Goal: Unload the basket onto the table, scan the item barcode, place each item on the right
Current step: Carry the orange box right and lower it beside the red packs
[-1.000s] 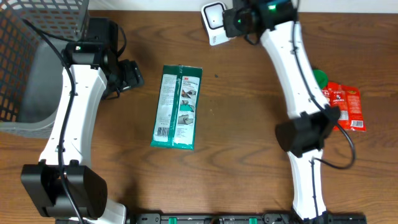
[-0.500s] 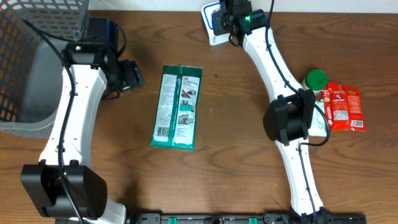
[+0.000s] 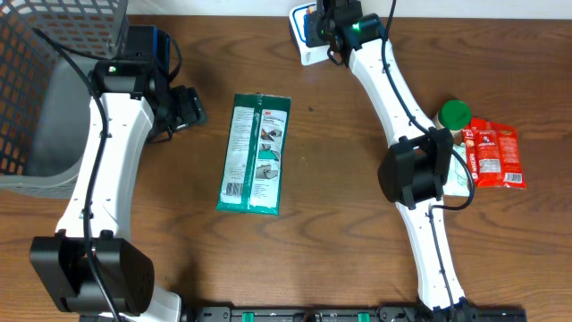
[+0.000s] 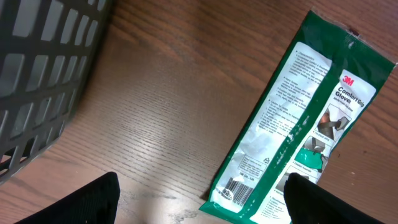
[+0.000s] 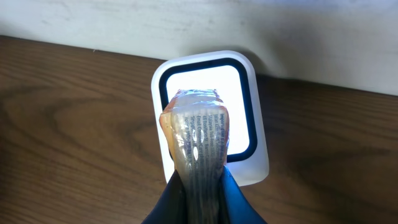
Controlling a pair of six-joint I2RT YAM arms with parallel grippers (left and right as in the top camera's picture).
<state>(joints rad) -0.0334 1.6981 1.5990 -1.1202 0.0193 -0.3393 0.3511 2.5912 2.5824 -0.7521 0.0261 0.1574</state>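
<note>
Since a second ago, the right arm has swung its elbow in and the right gripper (image 3: 315,27) has slid closer over the scanner (image 3: 298,25). In the last half second nothing has moved. The left arm and the things on the table (image 3: 340,206) are where they were.

From the right wrist camera, the right gripper (image 5: 200,208) is squeezed tight on a small packet (image 5: 196,143). The packet is wrapped in clear plastic and has tiny print on it. It stands upright, right in front of the scanner's (image 5: 206,78) bright white window. The scanner is white with a black ring and sits at the back edge of the table, by the wall. I cannot tell if the packet touches it.

The left gripper (image 3: 185,107) has its fingers wide apart and holds nothing. It hangs over the table between the gray basket (image 3: 54,54) and a green 3M glove pack (image 3: 256,153). The left wrist camera shows its two dark fingertips (image 4: 99,199) low in the picture. The glove pack (image 4: 298,124) lies flat nearby, with its barcode facing up.

Over on the right side lie a red packet (image 3: 494,153) and a green lid (image 3: 454,113).
</note>
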